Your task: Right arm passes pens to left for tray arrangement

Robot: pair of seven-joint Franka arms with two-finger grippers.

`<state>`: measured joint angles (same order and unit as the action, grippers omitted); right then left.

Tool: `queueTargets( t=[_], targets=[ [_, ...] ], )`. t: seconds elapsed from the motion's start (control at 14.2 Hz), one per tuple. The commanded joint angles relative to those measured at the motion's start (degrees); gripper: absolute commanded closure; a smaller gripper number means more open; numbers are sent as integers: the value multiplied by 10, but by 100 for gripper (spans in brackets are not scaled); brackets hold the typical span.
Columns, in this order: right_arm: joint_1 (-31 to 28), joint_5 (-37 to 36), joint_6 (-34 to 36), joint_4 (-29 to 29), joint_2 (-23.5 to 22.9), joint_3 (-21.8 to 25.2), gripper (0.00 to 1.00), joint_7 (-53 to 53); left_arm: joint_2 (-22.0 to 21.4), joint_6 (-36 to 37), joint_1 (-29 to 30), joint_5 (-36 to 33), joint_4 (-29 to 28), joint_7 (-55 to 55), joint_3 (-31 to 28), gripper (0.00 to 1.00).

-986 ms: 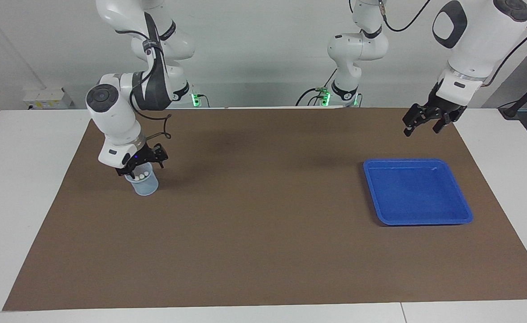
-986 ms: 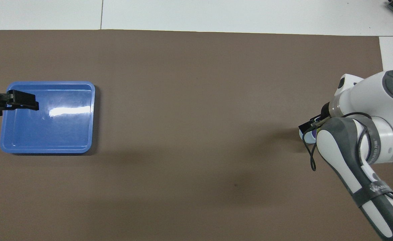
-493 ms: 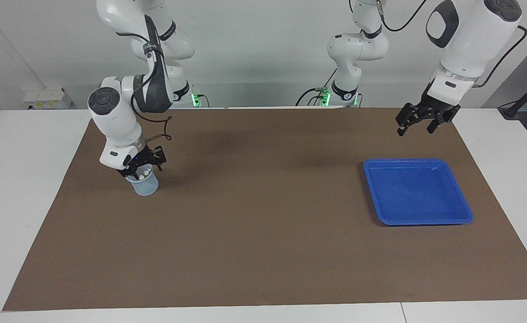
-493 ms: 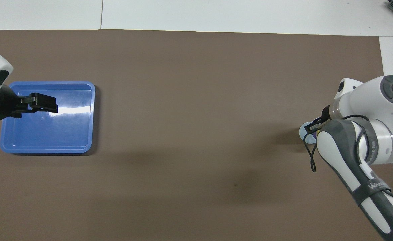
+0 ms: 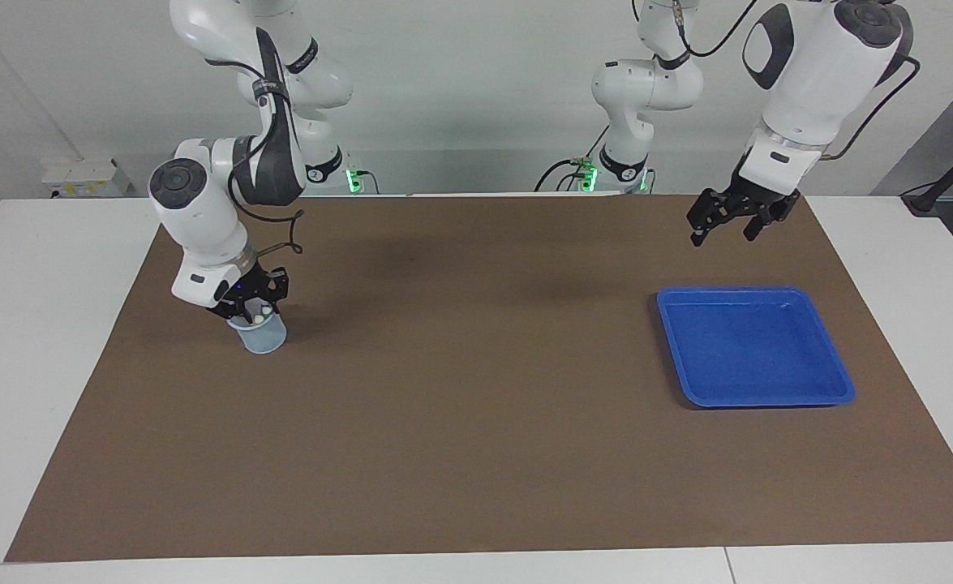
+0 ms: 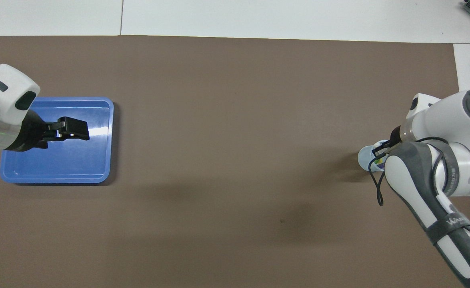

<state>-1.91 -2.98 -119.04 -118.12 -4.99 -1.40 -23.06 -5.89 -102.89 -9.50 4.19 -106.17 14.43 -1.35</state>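
Pens (image 5: pixel 259 315): standing upright in a small pale-blue cup (image 5: pixel 263 334), only the whitish tips showing above the rim in the facing view; a bit of yellow and green shows in the overhead view. Cup stands on the brown mat (image 5: pixel 476 405) toward the right arm's end of the table.

Right gripper (image 5: pixel 251 307): down at the cup's mouth, right on the pen tips. Fingers drawn together. They seem to pinch one of the tips, but which pen cannot be told. Small blue light shows on the gripper body. The arm bends down over the cup from above, a black cable looping beside the wrist.

Tray (image 5: pixel 837 381): blue, square, flat on the mat toward the left arm's end, well apart from the cup. Nothing in it.

Left gripper (image 5: pixel 719 223): up in the air, over the mat by the tray's edge nearest the robots in the facing view; the overhead view has it overlapping the tray. Fingers spread wide, nothing between them.

White tabletop (image 5: pixel 46 324) shows around the mat.
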Motion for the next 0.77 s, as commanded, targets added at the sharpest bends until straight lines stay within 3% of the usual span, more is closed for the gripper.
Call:
queueTargets(
  t=[0.0, 0.21, 0.42, 0.7],
  targets=[
    [-7, -7, 21, 2, 2, -4, 100, -11, -34, -30, -1, 9, -50, 9, -4, 0],
    [-6, -8, 42, 14, 6, -4, 100, -39, -37, -29, 1, 20, -54, 17, -4, 0],
    [-1, -8, 129, 73, 9, -4, 100, -47, -43, -29, 4, 36, -64, 31, -4, 0],
    [9, -9, 191, 104, 33, -18, 100, -48, -48, -34, 4, 107, -76, 76, -6, 0]
  ],
)
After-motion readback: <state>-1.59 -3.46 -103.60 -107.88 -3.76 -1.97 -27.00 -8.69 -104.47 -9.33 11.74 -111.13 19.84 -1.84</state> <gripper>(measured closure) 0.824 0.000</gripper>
